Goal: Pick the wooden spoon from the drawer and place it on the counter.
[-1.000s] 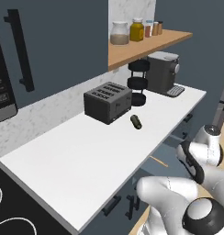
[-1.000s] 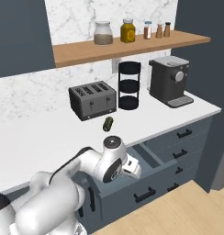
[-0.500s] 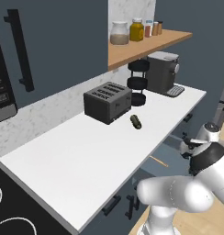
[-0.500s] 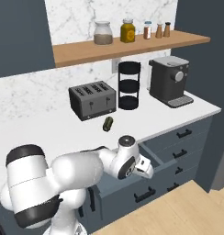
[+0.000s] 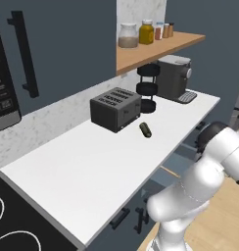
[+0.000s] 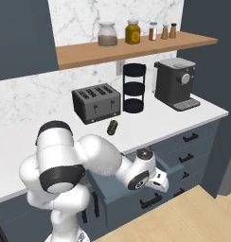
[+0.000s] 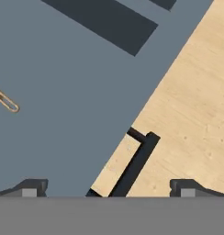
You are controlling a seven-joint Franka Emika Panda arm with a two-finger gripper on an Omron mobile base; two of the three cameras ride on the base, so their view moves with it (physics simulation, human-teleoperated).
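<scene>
Glossy white rounded arm point(image 6: 96, 158) links (bulbous shells), dark joint bands, 2 small dark fingertips point(image 7: 29, 187).

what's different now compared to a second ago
The arm has swung right and down in front of the open drawer, so the end effector now looks into it, open, nothing held. The spoon lies inside. Toaster, olive cylinder and coffee maker stayed put.

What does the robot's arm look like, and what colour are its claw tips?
The arm is fat, round and glossy white, with dark grey bands and caps at its joints. The claw has two small dark grey tips, each with a lighter grey patch. No cables show.
</scene>
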